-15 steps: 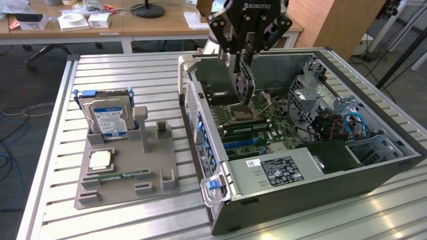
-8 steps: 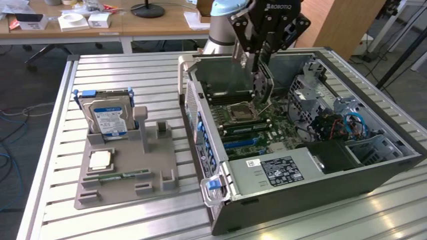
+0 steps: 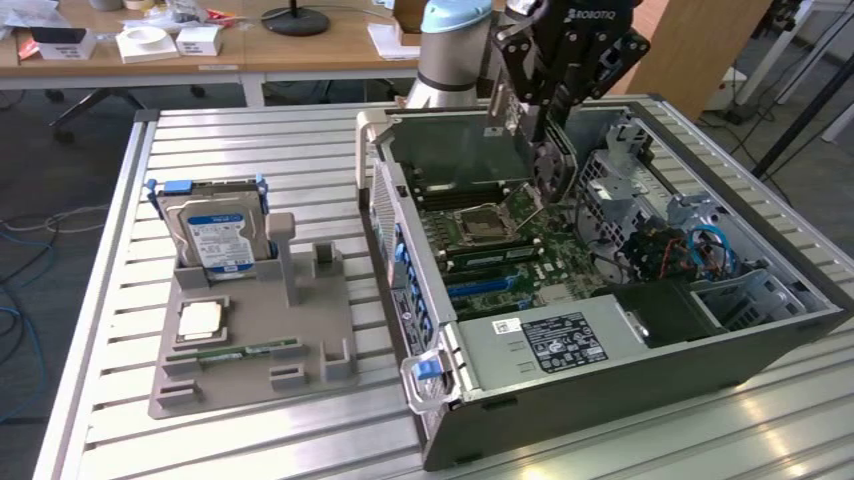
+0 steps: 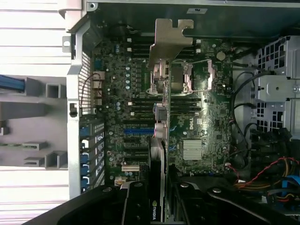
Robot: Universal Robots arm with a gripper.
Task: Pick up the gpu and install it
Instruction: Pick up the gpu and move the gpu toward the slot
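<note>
**Carrying the gpu (image 3: 551,175) over the open computer case (image 3: 627,390)**

Looks like the install step, partway through: already lifted and brought over the open case, not yet seated in any slot.

Grips the gpu with the gripper (image 3: 545,105), black fingers (image 4: 133,206) pressed against either face of the card, clamped firmly on it rather than standing apart. Holds it on edge, thin and dark from the wrist camera, above the motherboard (image 3: 514,235) on the case floor. Appears to hang clear of the board, though hard to say by how much. Carries the grey metal bracket (image 4: 171,35) at the end of the card toward the case wall nearest the arm's base.

Calls next, at a guess, for careful lining up: connector edge set lengthwise over one of the expansion slots (image 4: 140,131), bracket brought to meet the vented wall of the case, then straight, even pressure downward. Risks catching on neighbouring parts if tilted.

Reaches in from behind the case with the arm (image 3: 451,45), wrist bent so that the gripper points straight down through the open side.

Leaves the hard drive (image 3: 214,235) upright in its grey holder (image 3: 254,375) outside the case, well apart from the vented wall.
</note>
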